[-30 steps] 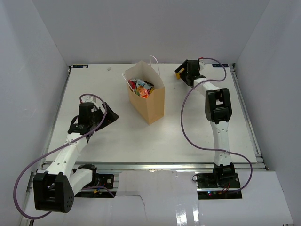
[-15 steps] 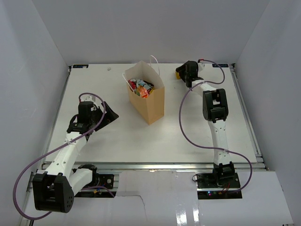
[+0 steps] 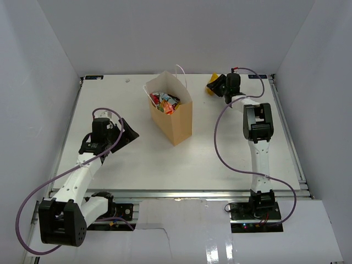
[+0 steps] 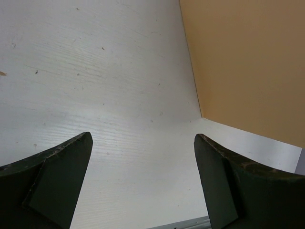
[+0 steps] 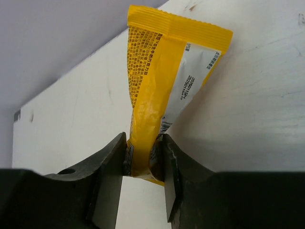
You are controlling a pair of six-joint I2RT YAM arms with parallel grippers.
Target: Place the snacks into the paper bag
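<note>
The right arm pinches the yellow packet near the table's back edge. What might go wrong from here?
The right gripper has its fingers on only one end of the yellow packet, so it may swing or slip on the way. The paper bag stands unheld, with the left gripper open and apart from it; a long packet catching its rim may tip it.
</note>
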